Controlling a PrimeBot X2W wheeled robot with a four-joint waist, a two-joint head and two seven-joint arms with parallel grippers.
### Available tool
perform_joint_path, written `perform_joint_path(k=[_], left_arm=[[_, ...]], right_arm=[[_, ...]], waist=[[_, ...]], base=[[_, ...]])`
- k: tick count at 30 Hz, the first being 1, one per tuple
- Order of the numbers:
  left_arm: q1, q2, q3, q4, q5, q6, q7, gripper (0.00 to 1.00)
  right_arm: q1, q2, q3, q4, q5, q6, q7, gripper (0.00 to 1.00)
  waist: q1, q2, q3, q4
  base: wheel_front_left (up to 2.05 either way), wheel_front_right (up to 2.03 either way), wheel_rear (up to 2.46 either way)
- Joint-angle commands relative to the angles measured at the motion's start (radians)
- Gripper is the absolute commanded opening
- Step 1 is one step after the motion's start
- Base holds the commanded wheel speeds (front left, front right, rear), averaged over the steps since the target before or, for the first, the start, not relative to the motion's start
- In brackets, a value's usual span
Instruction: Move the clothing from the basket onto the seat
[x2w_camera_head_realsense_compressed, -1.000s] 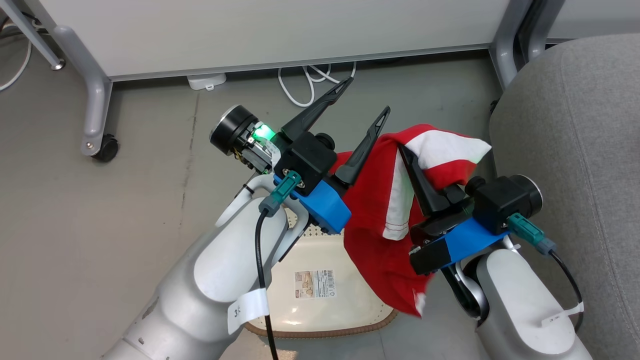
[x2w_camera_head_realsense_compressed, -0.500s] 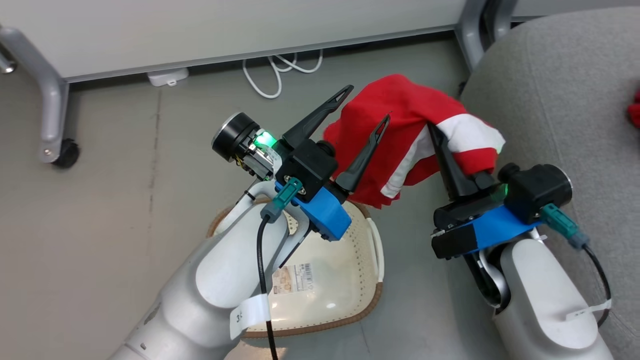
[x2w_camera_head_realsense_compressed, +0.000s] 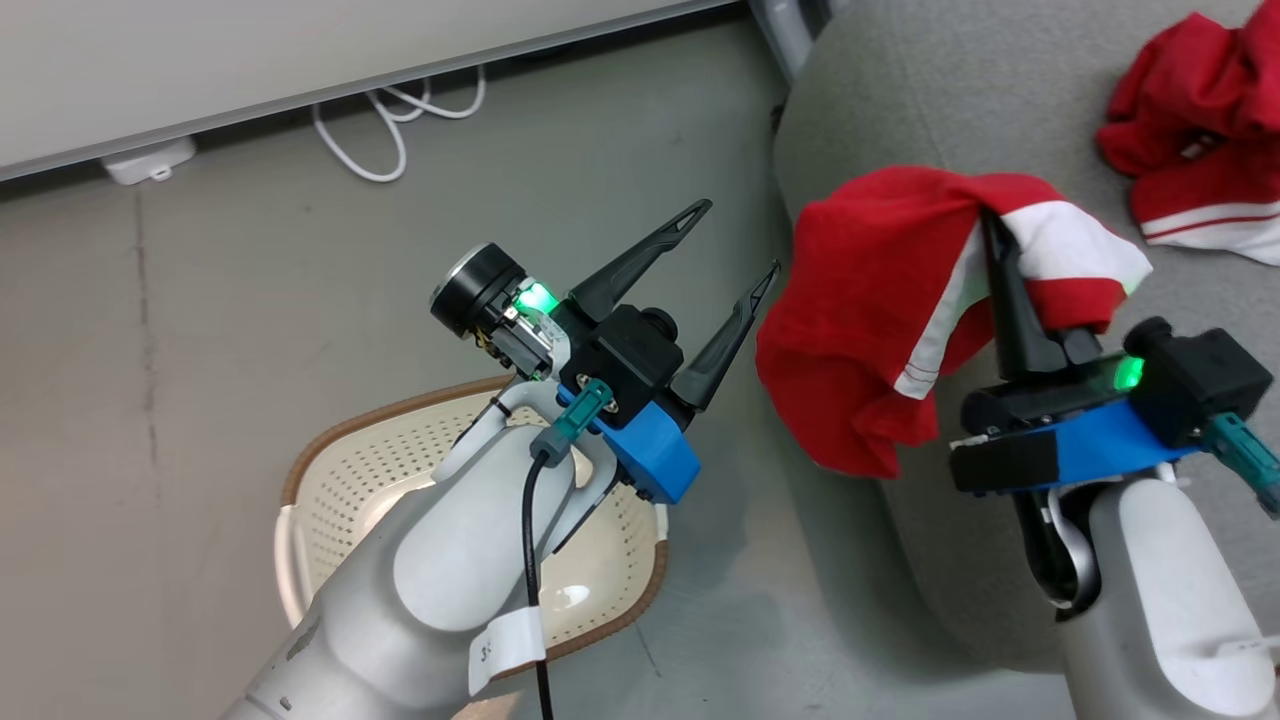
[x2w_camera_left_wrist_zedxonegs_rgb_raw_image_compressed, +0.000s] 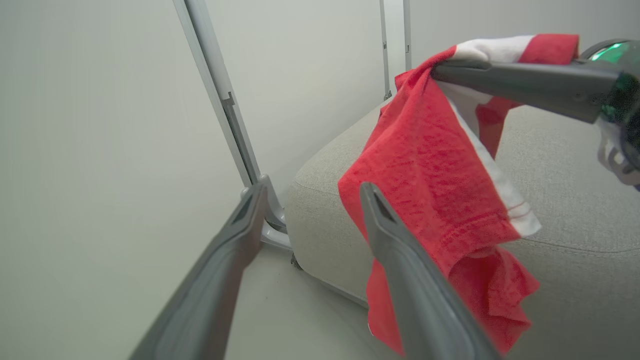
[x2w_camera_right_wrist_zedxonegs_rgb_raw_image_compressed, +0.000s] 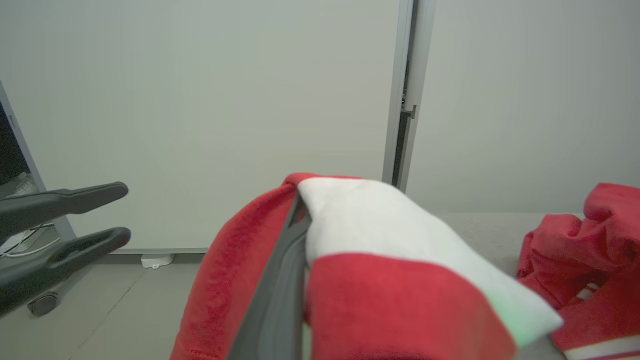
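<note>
Head view: the right jaws are shut on one red garment (x2w_camera_head_realsense_compressed: 870, 330), which hangs over the seat's (x2w_camera_head_realsense_compressed: 950, 90) edge; the other garment (x2w_camera_head_realsense_compressed: 1190, 150) already lies on the seat. The basket (x2w_camera_head_realsense_compressed: 370, 480), on the floor beside the seat, looks empty. The left jaws gape wide, holding nothing.

Left wrist view: the cloth dangles by the seat's edge.

Right wrist view: it drapes over the shut jaws. Remaining, I judge: release it onto the seat.

The left forearm (x2w_camera_head_realsense_compressed: 450, 580) covered much of the basket (x2w_camera_head_realsense_compressed: 340, 470). The held garment (x2w_camera_head_realsense_compressed: 870, 320) draped over the right end effector (x2w_camera_head_realsense_compressed: 990, 225) and hid one of its fingers. The second garment (x2w_camera_head_realsense_compressed: 1200, 150) and the sofa (x2w_camera_head_realsense_compressed: 900, 100) under it ran off the head view's right edge.
</note>
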Motion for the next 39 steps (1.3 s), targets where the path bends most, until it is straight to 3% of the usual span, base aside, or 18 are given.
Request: perform_joint_path(k=[1,10,20,30,39], left_arm=[[0.009,0.005,-0.002,0.000,0.004,-0.005,-0.003,1.00],[0.008,0.008,-0.027,-0.001,0.010,-0.009,-0.003,1.00],[-0.001,0.012,-0.036,-0.004,0.012,-0.010,-0.003,1.00],[-0.075,0.041,-0.033,-0.017,0.036,-0.011,-0.002,1.00],[-0.169,0.081,-0.044,-0.046,0.066,-0.012,0.015,1.00]], right_arm=[[0.016,0.000,-0.009,-0.008,-0.006,0.000,-0.004,0.00],[0.084,0.008,-0.106,-0.050,-0.011,0.000,-0.004,0.00],[0.094,0.015,-0.134,-0.068,-0.018,0.000,-0.004,0.00],[-0.141,-0.011,-0.184,-0.163,-0.019,0.000,-0.004,0.00],[-0.429,-0.146,-0.419,-0.253,-0.031,0.000,-0.004,0.00]], waist=[[0.0000,0.0000,0.009,-0.030],[0.0000,0.0000,0.027,-0.100],[0.0000,0.0000,0.053,-0.119],[0.0000,0.0000,0.182,-0.125],[0.0000,0.0000,0.363,-0.121]], base=[[0.00,0.00,0.00],[0.00,0.00,0.00],[0.00,0.00,0.00],[0.00,0.00,0.00],[0.00,0.00,0.00]])
